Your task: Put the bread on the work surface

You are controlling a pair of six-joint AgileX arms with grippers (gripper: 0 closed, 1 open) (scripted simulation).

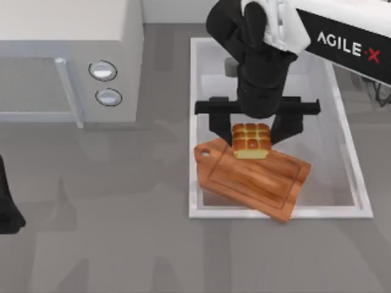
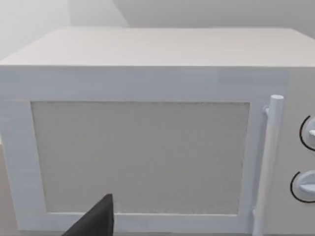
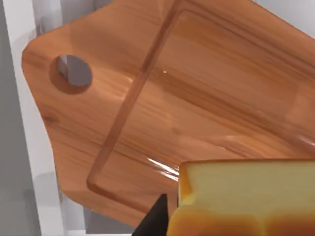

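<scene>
- The small rectangular block of golden-brown pull-apart rolls, the bread (image 1: 251,140), is being held over the far edge of the reddish-brown wooden cutting board with the grooved border and holed corner tab, the work surface (image 1: 253,177).
- The board is lying tilted inside a white rectangular tray (image 1: 361,204), with one near corner resting over the tray's rim.
- The right gripper (image 1: 252,135) is being positioned directly above the board, its two black fingers (image 1: 218,128) flanking the bread on either side; the spread is being kept moderate, apparently just matched to the loaf's width.
- Whether the finger pads are pressing the bread cannot be told from the top view (the wrist body is covering the contact area), so the grip is being judged as probable, not confirmed.
- In the right wrist view the bread's pale yellow side is being seen close over the board's glossy grain; contact with the wood cannot be determined.
- The placement is being judged as nearly complete: the loaf is sitting close to the edge groove, so a release here risks an off-centre landing.
- The left arm (image 1: 9,210) is being kept parked at the table's left edge, its camera facing a white microwave oven (image 2: 147,147).
</scene>
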